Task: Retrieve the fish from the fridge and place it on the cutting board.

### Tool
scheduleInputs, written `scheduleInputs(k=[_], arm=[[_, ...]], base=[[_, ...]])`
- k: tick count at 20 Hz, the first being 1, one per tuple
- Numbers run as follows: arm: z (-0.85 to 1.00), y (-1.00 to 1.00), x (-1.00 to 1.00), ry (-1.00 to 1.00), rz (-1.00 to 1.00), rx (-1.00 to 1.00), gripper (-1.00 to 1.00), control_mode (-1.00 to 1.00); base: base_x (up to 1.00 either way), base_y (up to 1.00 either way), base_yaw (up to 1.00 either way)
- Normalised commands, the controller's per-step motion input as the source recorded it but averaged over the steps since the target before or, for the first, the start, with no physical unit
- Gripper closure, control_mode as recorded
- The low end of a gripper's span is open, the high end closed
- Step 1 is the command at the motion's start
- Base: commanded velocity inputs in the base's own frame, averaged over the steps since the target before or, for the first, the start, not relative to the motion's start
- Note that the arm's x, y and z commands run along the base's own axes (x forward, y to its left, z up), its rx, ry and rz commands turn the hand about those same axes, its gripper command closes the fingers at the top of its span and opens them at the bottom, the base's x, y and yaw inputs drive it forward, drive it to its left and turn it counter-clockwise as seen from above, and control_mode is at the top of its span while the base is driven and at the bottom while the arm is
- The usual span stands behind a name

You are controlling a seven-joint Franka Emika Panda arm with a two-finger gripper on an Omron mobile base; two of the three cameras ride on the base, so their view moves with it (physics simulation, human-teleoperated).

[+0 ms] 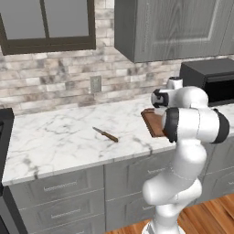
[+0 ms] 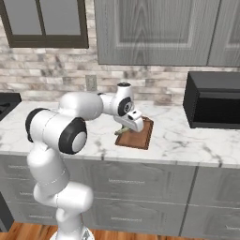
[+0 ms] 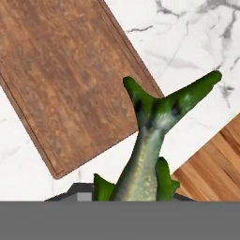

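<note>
A: Fish (image 3: 152,140) status?

B: Held in the gripper (image 2: 124,130). Hand view has its body rising from between the fingers, forked tail pointing away from the camera. Green fins low on both sides of the body. Gripper is closed on it.

A: Where is it relative to the cutting board (image 2: 138,131)?

B: In the air over the board's near edge. Hand view looks down past the tail: board (image 3: 65,79) fills the upper left, white marble counter (image 3: 187,37) upper right, and a strip of wood floor (image 3: 218,157) lower right. The tail tip overlaps the board's corner and the marble beside it. Not touching either as far as I can tell.

A: Base views?

B: Right base view: arm reaches forward and bends down, gripper just above the board's left end, a bit of fish (image 2: 121,131) poking out beneath it. Left base view: board (image 1: 153,123) is mostly hidden behind the arm's elbow.

A: Anything else on the counter?

B: Knife (image 1: 106,134) with a brown handle, lying flat well to the left of the board. Black microwave (image 2: 213,99) to the right of the board, against the wall.
</note>
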Motion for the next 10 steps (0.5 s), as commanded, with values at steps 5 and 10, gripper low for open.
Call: scheduleInputs(k=[5, 10], arm=[[-0.33, -0.11, 0.54, 0.00, 0.03, 0.03, 1.00, -1.00], [-0.38, -0.17, 0.43, 0.00, 0.05, 0.03, 1.00, -1.00]], base=[[0.00, 0.00, 0.00], [0.00, 0.00, 0.00]])
